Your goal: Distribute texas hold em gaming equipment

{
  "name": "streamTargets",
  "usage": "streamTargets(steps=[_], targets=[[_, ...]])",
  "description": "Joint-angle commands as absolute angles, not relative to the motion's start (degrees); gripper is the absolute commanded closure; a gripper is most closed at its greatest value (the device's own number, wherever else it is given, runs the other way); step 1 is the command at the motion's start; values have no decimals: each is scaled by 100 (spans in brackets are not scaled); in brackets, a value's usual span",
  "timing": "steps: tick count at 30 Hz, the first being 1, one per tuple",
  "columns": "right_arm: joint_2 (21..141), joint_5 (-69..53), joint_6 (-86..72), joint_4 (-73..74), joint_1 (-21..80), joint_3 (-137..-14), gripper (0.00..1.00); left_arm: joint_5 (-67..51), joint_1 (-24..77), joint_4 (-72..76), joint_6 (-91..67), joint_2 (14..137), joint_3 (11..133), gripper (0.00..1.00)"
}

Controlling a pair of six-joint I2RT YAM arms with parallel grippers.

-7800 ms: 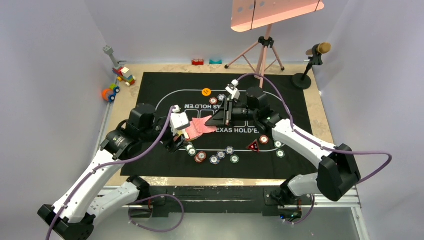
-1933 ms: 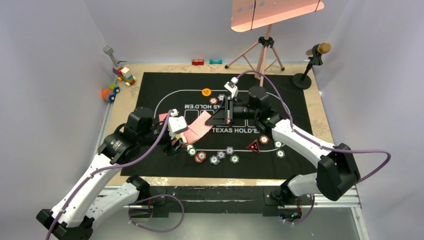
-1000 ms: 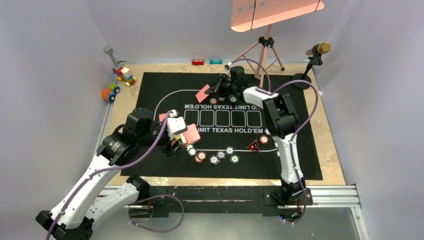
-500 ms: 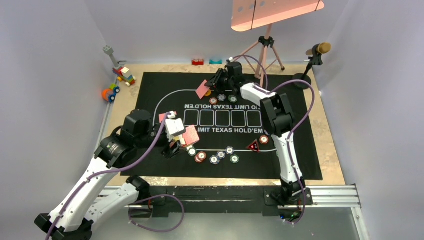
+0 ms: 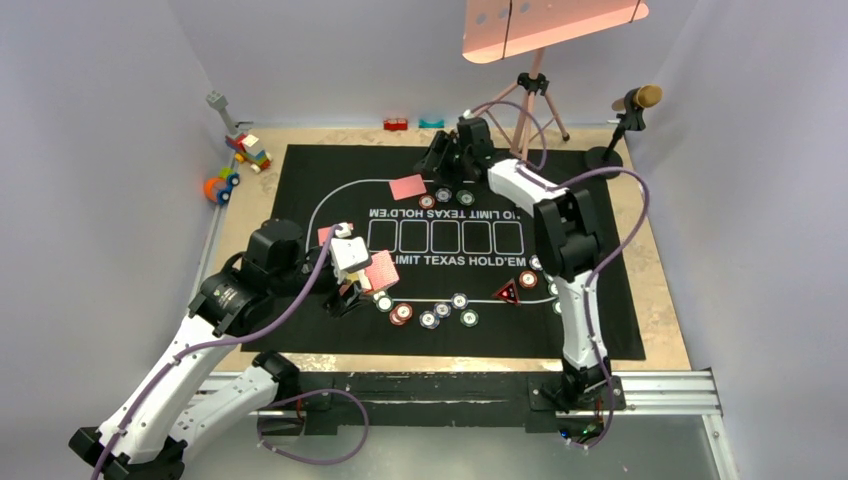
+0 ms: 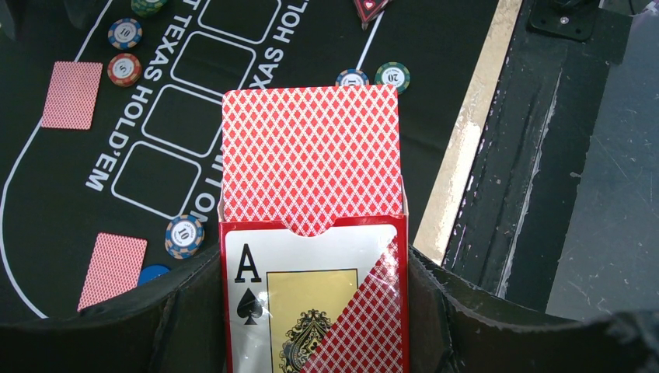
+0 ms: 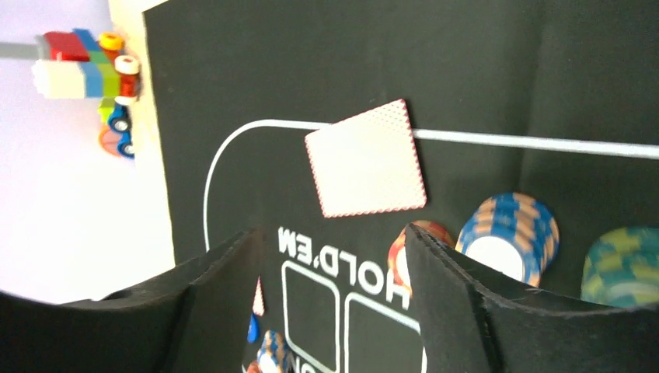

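Hovering open and empty at the far edge, the right claw (image 5: 445, 162) should lift straight clear of the card (image 5: 407, 187) lying flat on the mat (image 5: 300, 170), while the left claw (image 6: 311, 311) clamps the deck (image 6: 311, 155) near-left, steady.

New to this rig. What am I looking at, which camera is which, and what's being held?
Two robot arms bolted at a table's near edge. The wide picture comes from a fixed camera above and behind them; the other two come from a camera on each wrist. On the black poker mat lie striped chips and pink-backed cards. The left end effector grips an open card box with the deck sticking out. The right end effector is open and holds nothing, near one face-down card.
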State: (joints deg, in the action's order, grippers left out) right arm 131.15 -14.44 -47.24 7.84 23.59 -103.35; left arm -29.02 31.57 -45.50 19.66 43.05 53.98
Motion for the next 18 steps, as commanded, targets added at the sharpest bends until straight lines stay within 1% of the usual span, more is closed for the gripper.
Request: streamTargets(steps=[1,3,6,9,13,18], targets=[[11637,-1238,-4268,964,2459,-10066,24,-3076,3141,-4282,1925,4209,5464,78],[11110,-1374,-4229,895,2573,-9614,17,-3076,3146,-4264,1910,4220,5446,78],[10188,-1817,-4259,675,2777,-8730,12,-3080,3143,-4221,1909,4243,5428,78],[9254,-2413,-4275,537,3051,-7767,10,-3102,3146,-4183,1899,4278,5460,78],[8107,-2757,-4368,390,3415,-6824,8,-3110,3142,-4149,1898,4298,5476,78],[7313,-3077,-4740,103,3829,-6092,6,-3105,3144,-4151,1898,4308,5496,78]])
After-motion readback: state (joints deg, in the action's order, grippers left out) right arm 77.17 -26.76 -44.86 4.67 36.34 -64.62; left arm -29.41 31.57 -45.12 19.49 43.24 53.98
